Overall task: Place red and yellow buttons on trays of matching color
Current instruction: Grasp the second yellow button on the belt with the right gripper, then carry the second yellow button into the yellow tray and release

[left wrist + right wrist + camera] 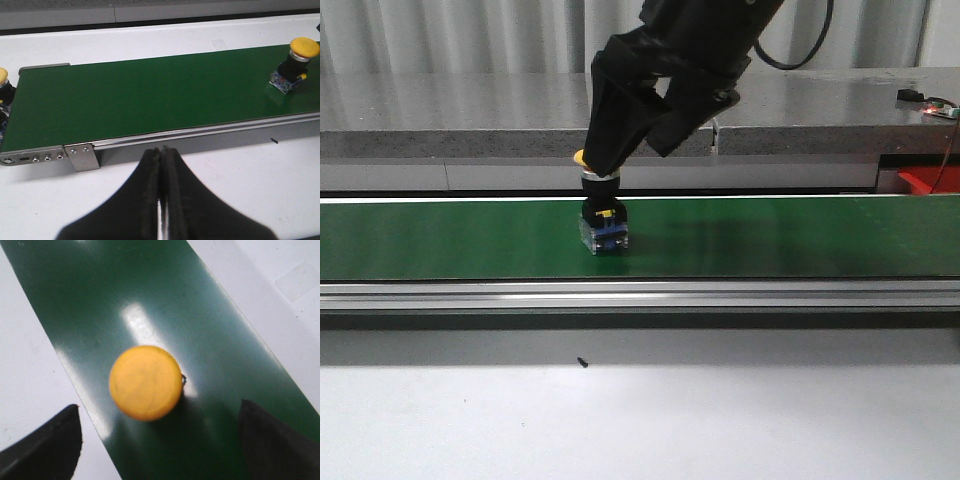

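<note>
Left gripper [161,165], pressed together, hangs over the white surface [260,190]. Right gripper [160,440], spread wide, hovers above the yellow button [145,382], which stands between its fingers on the green conveyor belt [770,235].

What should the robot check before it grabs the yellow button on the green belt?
1. Yellow button standing upright on the green belt: ok.
2. Right gripper open wide: ok.
3. Button cap between the two fingers: ok, roughly centred.
4. Fingers low enough to close on it: ok.
5. Left gripper shut and off the belt: ok.
6. Yellow tray ready: cannot tell, no tray is clearly in view.
</note>
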Available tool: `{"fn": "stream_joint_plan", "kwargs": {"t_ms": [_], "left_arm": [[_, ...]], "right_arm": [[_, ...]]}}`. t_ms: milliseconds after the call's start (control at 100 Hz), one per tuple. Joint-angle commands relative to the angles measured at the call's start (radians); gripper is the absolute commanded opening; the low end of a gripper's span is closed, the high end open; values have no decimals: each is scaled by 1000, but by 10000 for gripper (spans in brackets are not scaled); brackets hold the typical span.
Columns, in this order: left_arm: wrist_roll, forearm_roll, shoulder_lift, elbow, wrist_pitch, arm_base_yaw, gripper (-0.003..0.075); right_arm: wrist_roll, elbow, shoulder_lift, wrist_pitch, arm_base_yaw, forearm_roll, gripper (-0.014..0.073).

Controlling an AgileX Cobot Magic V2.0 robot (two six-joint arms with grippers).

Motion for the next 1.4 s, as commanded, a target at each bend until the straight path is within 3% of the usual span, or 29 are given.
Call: {"fn": "stream_joint_plan", "kwargs": {"t_ms": [0,170,340,410,690,980,1390], "left_arm": [[-1,-12,7,-26,-75,-10,-19],[-1,-12,7,-26,-75,-10,-19],[-1,-12,7,-26,-75,-10,-19],[-1,-12,7,-26,-75,-10,-19],[-1,-12,7,-26,-75,-10,-19],[-1,-12,7,-26,-75,-10,-19],[-1,-12,7,-26,-75,-10,-19]], "right_arm": [[-23,-50,-23,-35,-1,41,579],[-23,-54,18,-40,-1,43,444],[-23,-54,20,-38,-1,50,140],[-23,-54,17,-37,-1,50,79],[-23,-54,-74,3,-69,42,79],[2,-24,-175,73,-283,42,79],[48,81,-228,1,-620,43,79]]}}
